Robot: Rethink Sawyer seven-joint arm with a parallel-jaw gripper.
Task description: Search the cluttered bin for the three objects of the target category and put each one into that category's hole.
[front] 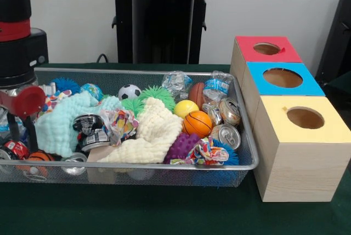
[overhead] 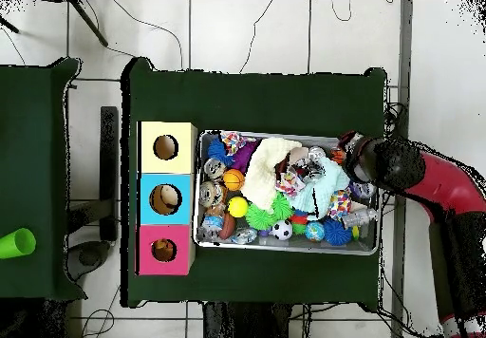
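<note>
A wire mesh bin (front: 164, 167) holds mixed clutter. Among it are a soccer ball (front: 129, 91), a yellow ball (front: 185, 108), an orange basketball (front: 197, 123), crushed cans (front: 226, 135), a black can (front: 90, 131), a mint cloth (front: 60, 125) and a cream cloth (front: 156, 131). Beside the bin stand three wooden boxes with a hole in each top: red (front: 267, 49), blue (front: 282, 77) and yellow (front: 305, 118). My gripper (front: 22, 142) hangs low over the bin's left end, open, its fingers (front: 33, 133) apart above a red can (front: 13, 150). From overhead, the gripper (overhead: 353, 159) is at the bin's right end.
Spiky balls in green (front: 156, 97) and purple (front: 181, 147), crushed plastic bottles (front: 218, 86) and knotted fabric toys (front: 204, 152) also fill the bin. The bin (overhead: 285, 248) and boxes (overhead: 165, 199) sit on a green table. A green cup (overhead: 17, 243) lies on a side table.
</note>
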